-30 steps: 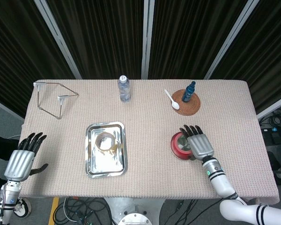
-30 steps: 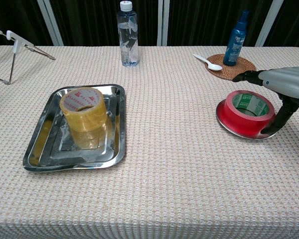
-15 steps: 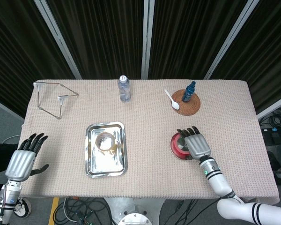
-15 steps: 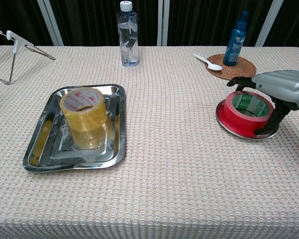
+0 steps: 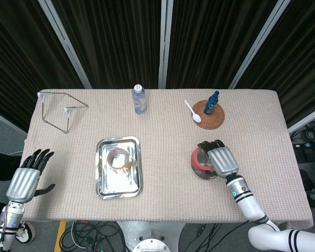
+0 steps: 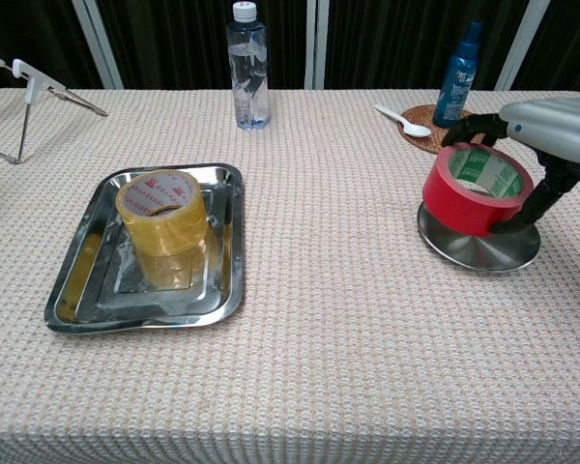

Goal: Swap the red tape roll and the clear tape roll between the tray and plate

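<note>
The right hand (image 6: 546,145) grips the red tape roll (image 6: 476,188), tilted and seemingly just clear of the plate (image 6: 478,250) right of the table's middle. The clear tape roll (image 6: 160,211) sits untouched in the tray (image 6: 82,290); the left hand (image 5: 27,176) hangs spread off the table's left edge. Both placements remain.

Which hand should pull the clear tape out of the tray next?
Left. The left hand is open at the table's edge, on the tray's side. The right hand holds the red tape above the plate.
</note>
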Action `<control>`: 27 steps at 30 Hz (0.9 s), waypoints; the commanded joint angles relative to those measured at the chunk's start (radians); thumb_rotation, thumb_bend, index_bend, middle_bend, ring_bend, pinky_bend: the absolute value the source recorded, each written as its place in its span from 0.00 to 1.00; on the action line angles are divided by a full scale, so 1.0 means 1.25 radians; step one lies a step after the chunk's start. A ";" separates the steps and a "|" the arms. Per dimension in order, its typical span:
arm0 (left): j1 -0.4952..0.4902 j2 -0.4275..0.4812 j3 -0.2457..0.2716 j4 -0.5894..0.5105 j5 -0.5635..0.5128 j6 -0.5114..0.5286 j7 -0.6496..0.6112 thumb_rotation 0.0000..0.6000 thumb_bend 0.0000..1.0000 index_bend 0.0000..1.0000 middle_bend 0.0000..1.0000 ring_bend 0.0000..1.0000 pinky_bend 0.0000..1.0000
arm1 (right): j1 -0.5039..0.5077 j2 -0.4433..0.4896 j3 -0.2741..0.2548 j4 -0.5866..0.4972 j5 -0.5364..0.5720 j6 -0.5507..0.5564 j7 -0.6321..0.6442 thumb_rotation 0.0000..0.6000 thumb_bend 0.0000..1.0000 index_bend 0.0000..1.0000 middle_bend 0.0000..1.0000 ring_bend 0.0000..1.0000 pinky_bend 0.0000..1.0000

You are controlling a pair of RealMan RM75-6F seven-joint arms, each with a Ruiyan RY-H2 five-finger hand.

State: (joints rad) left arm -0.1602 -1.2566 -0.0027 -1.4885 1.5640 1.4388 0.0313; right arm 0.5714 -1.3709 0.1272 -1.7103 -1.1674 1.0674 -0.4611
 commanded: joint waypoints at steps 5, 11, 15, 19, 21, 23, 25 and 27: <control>0.003 0.001 0.000 -0.002 0.000 0.006 0.000 1.00 0.11 0.10 0.07 0.00 0.16 | 0.065 -0.011 0.032 -0.029 -0.021 -0.044 -0.022 1.00 0.18 0.34 0.33 0.24 0.17; 0.008 -0.001 0.002 0.007 -0.006 0.005 -0.008 1.00 0.11 0.10 0.07 0.00 0.16 | 0.128 -0.085 0.033 -0.012 0.011 -0.105 -0.061 1.00 0.18 0.34 0.33 0.24 0.17; 0.011 -0.004 0.003 0.013 -0.007 0.008 -0.013 1.00 0.11 0.10 0.07 0.00 0.16 | 0.151 -0.133 0.023 0.001 0.025 -0.118 -0.081 1.00 0.18 0.34 0.33 0.24 0.17; 0.012 -0.003 0.004 0.015 -0.007 0.009 -0.017 1.00 0.11 0.10 0.07 0.00 0.16 | 0.168 -0.166 0.017 0.017 0.041 -0.125 -0.097 1.00 0.17 0.34 0.33 0.24 0.17; 0.013 -0.004 0.004 0.017 -0.007 0.009 -0.019 1.00 0.11 0.10 0.07 0.00 0.16 | 0.179 -0.180 0.016 0.026 0.053 -0.130 -0.107 1.00 0.16 0.35 0.33 0.24 0.17; 0.013 -0.005 0.004 0.018 -0.006 0.010 -0.020 1.00 0.11 0.10 0.07 0.00 0.16 | 0.187 -0.189 0.015 0.032 0.064 -0.135 -0.115 1.00 0.15 0.34 0.33 0.24 0.17; 0.014 -0.006 0.004 0.020 -0.006 0.011 -0.021 1.00 0.11 0.10 0.07 0.00 0.16 | 0.196 -0.194 0.012 0.035 0.082 -0.144 -0.124 1.00 0.13 0.32 0.31 0.23 0.15; 0.015 -0.006 0.004 0.021 -0.006 0.012 -0.022 1.00 0.11 0.10 0.07 0.00 0.16 | 0.206 -0.194 0.008 0.036 0.110 -0.154 -0.140 1.00 0.10 0.21 0.25 0.16 0.11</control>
State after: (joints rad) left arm -0.1420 -1.2641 0.0023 -1.4622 1.5564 1.4534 0.0042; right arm 0.8174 -1.6107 0.1423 -1.6684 -1.0549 0.8862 -0.6192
